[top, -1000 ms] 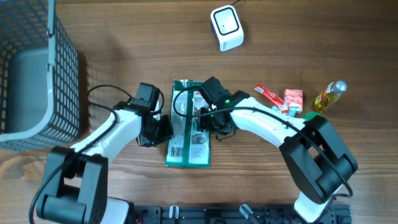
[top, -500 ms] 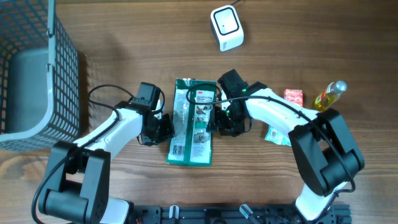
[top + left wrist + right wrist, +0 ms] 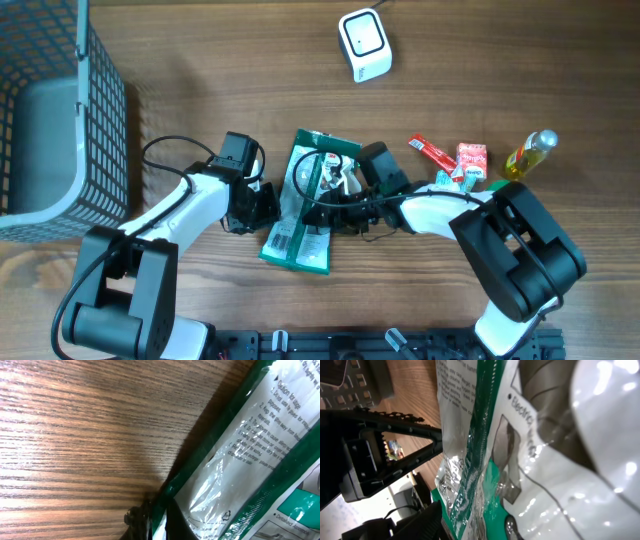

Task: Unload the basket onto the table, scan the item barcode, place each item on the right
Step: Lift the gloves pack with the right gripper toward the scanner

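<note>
Wooden table (image 3: 200,90), brown and grained, fills the overhead view. A grey wire basket (image 3: 60,110) sits at its far left corner. Your two white and black arms reach in from the near edge and meet at the middle, the left arm (image 3: 170,215) and the right arm (image 3: 470,205).

Between them lies the item to scan, a flat green and clear plastic packet (image 3: 305,215), tilted so that its top leans to the right. Its right side is creased and raised where the right arm meets it.

Your left gripper (image 3: 258,205) sits at the packet's left edge, closed tight on the green border. The left wrist view shows that border running in between the dark tips. Your right gripper (image 3: 335,205) is over the packet's right half. In the right wrist view its fingers (image 3: 395,427) stand apart with their tips against the shiny film. You cannot tell whether they are gripping it.

A white barcode scanner (image 3: 364,45) sits well apart from the packet, near the far edge and slightly to its right. Beyond the right arm stand a small yellow bottle (image 3: 530,153), a red and white box (image 3: 471,160) and a red sachet (image 3: 433,153), close together. A white barcode label (image 3: 283,238) faces up near the packet's lower left corner, just below the left gripper.
</note>
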Robot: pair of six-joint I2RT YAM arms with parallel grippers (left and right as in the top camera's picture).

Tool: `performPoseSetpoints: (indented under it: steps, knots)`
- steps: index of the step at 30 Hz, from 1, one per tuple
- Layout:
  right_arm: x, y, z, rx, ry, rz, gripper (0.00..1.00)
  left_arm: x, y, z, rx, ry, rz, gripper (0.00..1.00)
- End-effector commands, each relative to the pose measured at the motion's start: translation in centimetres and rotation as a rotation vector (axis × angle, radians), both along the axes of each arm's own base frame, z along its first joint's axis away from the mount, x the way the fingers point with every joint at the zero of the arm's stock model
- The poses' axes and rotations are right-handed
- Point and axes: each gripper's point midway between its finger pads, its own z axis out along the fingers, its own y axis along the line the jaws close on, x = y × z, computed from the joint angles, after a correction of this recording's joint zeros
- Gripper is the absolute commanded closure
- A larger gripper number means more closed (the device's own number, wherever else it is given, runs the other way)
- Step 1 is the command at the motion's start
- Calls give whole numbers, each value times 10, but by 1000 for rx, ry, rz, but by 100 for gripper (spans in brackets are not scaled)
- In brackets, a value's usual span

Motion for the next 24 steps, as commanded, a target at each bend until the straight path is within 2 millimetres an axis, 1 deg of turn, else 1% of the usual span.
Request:
performPoseSetpoints:
  steps: [1,3,4,6,9,11,13,15,16,19,21,23,24]
  knots:
    - [-5,1,-12,-17,20,-8,56,-8,4,-12,29,43,9,96]
    - [3,-1,-16,-44,-15,-35,73,-8,4,-12,29,43,9,96]
    - [6,-1,-16,-46,-31,-42,75,-8,4,-12,30,43,9,96]
    - [11,0,-16,-46,-56,-52,73,-8,4,-12,29,42,9,96]
    - [20,-3,-20,-82,-89,-85,72,-7,4,-12,29,40,9,96]
    - [24,-6,-24,-108,-106,-106,66,-7,4,-12,28,37,9,96]
    - [26,-7,-24,-114,-112,-112,65,-6,4,-12,28,32,-2,96]
    - [23,-7,-24,-110,-113,-94,90,-5,10,-14,66,21,-1,96]
    - [20,-6,-23,-98,-130,-59,96,-3,12,-13,71,18,4,96]
    - [20,-5,-22,-91,-176,-26,96,6,18,-9,66,0,33,96]
    - [21,-6,-23,-91,-213,-1,96,23,28,3,55,-44,84,91]
    - [21,-6,-23,-89,-239,18,96,35,38,14,50,-86,125,89]
    - [20,-5,-22,-86,-246,28,96,44,51,23,66,-124,164,85]
